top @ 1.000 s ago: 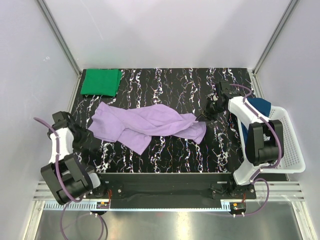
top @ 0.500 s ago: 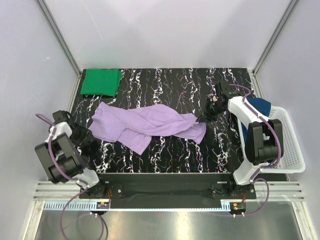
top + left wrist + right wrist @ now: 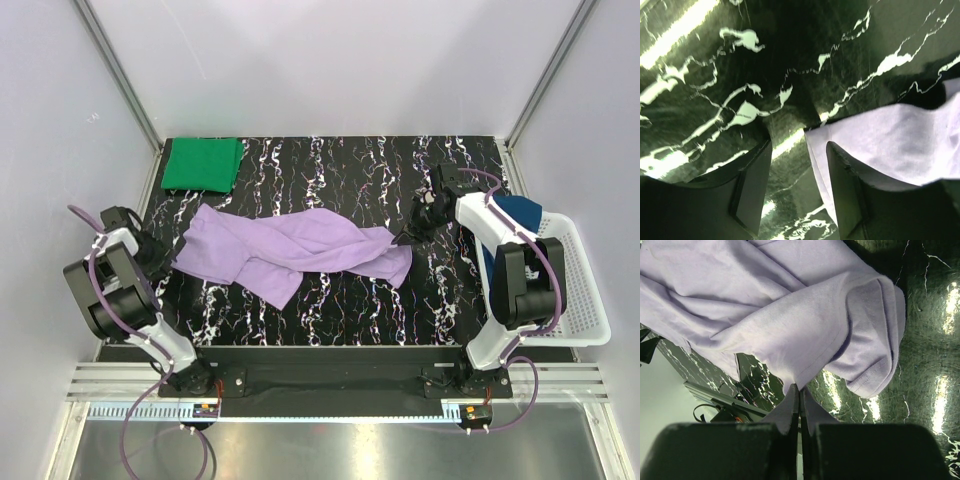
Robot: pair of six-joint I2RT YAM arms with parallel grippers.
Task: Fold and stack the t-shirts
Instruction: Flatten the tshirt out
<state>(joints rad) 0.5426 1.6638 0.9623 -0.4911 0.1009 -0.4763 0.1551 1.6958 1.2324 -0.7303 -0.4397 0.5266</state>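
Note:
The lavender t-shirt (image 3: 290, 250) lies crumpled across the middle of the black marbled table (image 3: 350, 300). My left gripper (image 3: 165, 263) is at the shirt's left edge. In the left wrist view it is open (image 3: 799, 145), low over the table, with the shirt's corner (image 3: 880, 135) reaching between the fingers beside the right one. My right gripper (image 3: 405, 237) is shut on the hem at the shirt's right end (image 3: 799, 386), and the cloth (image 3: 790, 325) hangs from the pinch. A folded green t-shirt (image 3: 203, 164) lies at the back left. The dark blue t-shirt (image 3: 520, 213) sits in the basket.
A white mesh basket (image 3: 585, 300) stands off the table's right edge beside the right arm. White walls and metal posts close in the back and sides. The arm bases sit on the rail at the near edge.
The left arm has swung back and to the left, bringing its gripper to the shirt's left edge, with the jaws a little narrower. The right arm and its grip are unchanged.

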